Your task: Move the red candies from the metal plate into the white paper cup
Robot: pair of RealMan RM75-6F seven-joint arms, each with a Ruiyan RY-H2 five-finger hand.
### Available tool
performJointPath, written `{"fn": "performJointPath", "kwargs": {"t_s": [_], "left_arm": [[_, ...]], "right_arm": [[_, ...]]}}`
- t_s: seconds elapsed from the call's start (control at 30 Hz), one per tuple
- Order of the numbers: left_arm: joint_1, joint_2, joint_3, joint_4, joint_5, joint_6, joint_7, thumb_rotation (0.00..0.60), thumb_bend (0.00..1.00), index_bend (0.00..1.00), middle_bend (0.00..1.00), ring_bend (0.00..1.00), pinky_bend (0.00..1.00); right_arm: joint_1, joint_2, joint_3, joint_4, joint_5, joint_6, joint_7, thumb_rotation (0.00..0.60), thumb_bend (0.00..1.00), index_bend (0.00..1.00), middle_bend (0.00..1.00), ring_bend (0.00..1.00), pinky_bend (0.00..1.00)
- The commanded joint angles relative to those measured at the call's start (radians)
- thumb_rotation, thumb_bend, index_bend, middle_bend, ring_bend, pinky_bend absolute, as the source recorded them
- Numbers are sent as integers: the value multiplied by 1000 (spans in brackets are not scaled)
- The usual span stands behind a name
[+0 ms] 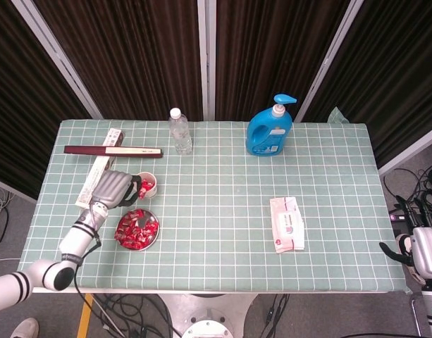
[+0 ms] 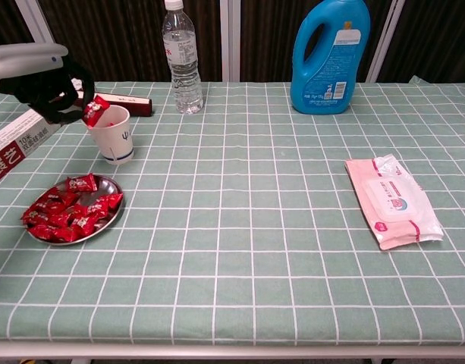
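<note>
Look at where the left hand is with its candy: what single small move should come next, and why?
Probably open the fingers to drop it. The left hand holds a red candy right over the mouth of the white paper cup, which seems to hold some candy already, while more lie on the metal plate.

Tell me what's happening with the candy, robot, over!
Left hand holds a red candy over the white paper cup. Right hand idle off the table. More candies on the metal plate. Nothing blocking.
</note>
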Motion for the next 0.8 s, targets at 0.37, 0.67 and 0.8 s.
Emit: {"fn": "performJointPath", "kwargs": {"t_s": [0.37,0.67,0.8], "left_arm": [[-85,-71,-15,118,-156,-59,129,600,443,498,902,932,1000],[-24,10,10,-10,-89,59,117,600,426,383,892,931,1000],[26,53,56,-102,37,125,61,600,394,414,893,931,1000]], "right_arm": [[-4,1,4,8,16,-5,7,600,84,15,214,36,407],[0,0,5,6,9,-6,7,600,85,15,214,36,409],[4,-2,3,4,1,-8,2,600,85,15,214,36,409]]}}
